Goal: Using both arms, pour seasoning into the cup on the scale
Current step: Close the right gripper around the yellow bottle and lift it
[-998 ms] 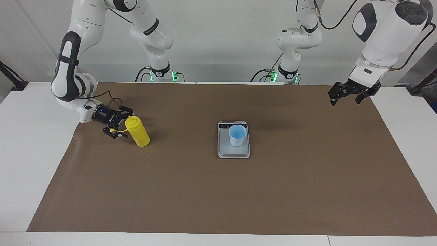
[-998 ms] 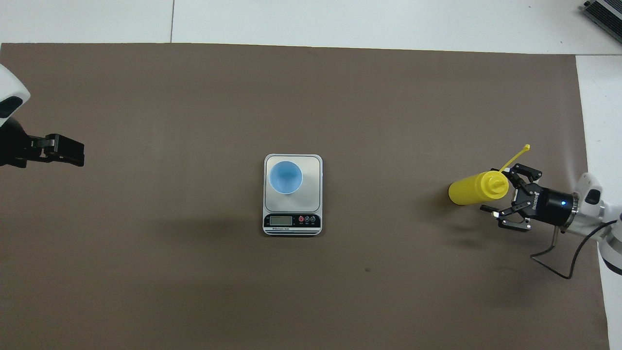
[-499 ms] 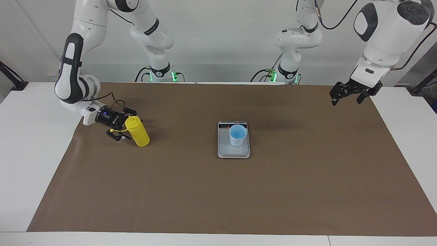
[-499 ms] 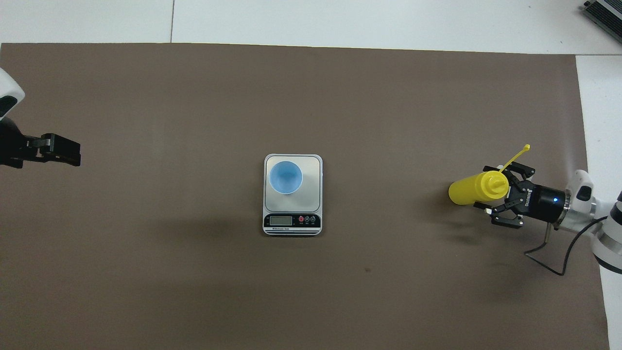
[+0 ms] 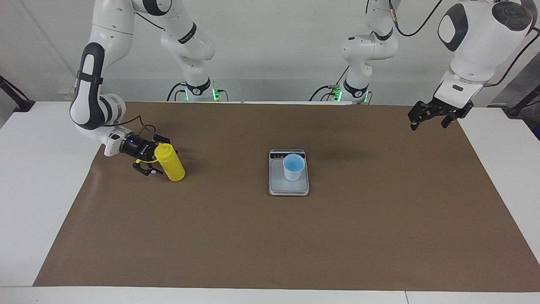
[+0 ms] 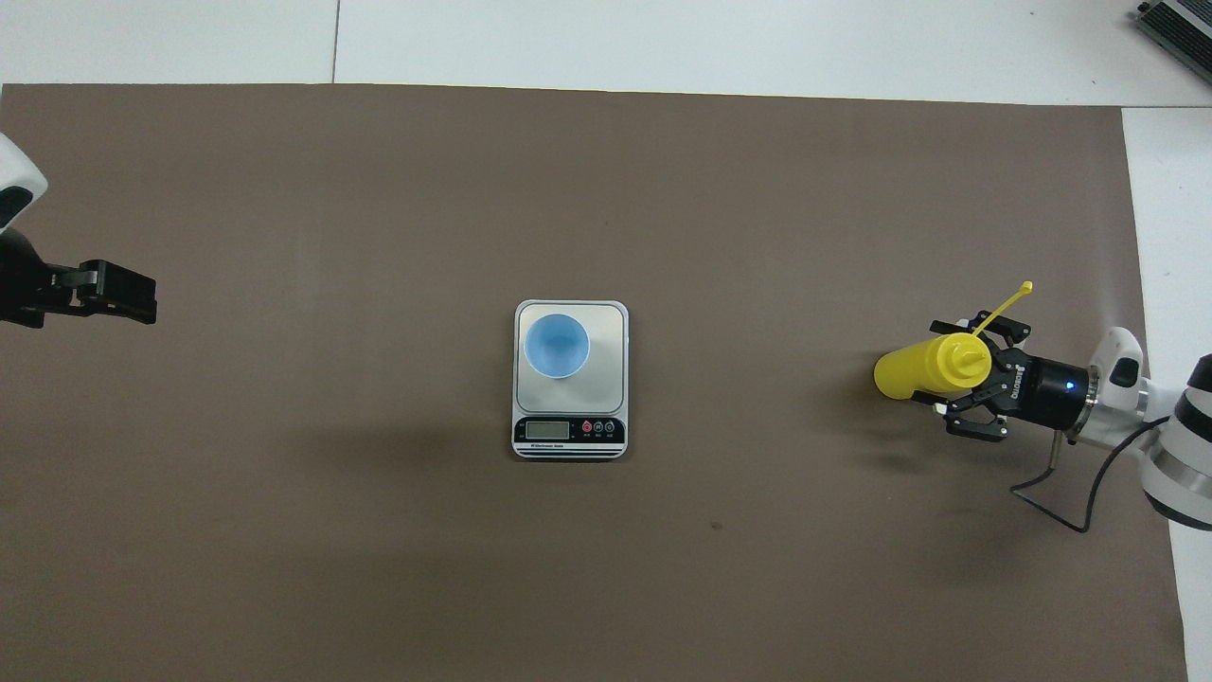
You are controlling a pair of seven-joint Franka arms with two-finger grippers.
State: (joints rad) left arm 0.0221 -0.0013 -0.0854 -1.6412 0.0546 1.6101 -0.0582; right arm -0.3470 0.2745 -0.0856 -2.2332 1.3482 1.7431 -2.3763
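— Where's the seasoning (image 5: 170, 162) against your fingers?

— I've got the right gripper (image 5: 154, 156) low over the brown mat (image 5: 270, 236), lying nearly level, its fingers spread wide with the bottle's neck end between them. I can't tell whether either finger touches the plastic. The bottle stands on the mat near the edge at the right arm's end of the worktop (image 5: 38, 177), roughly level with the scale (image 5: 288, 188) in depth.

— What does the overhead give you that the facing view doesn't?

— From above I see one finger (image 6: 950, 328) on the side of the bottle (image 6: 923, 370) farther from the robots and its partner on the nearer side, so the gripper (image 6: 956, 377) straddles the shoulder. The thin tethered cap (image 6: 1006, 304) sticks out past the fingers, toward the table edge at this arm's end. The scale's display strip (image 6: 569, 430) faces the robots, and the cup (image 6: 557, 345) sits on the plate toward the corner farthest from that strip. The facing view gives me height instead: the bottle upright, the cup (image 5: 293, 167) upright on the scale in the middle of the mat.

— And the arms themselves?

— My right arm (image 5: 90, 90) drops down from its elbow and folds the wrist sideways toward the bottle. The left arm (image 5: 476, 38) waits, its left gripper (image 5: 430, 120) hanging high over the middle of the mat's edge at its own end, fingers apart, holding nothing. Overhead it shows only at the frame edge (image 6: 104, 290).
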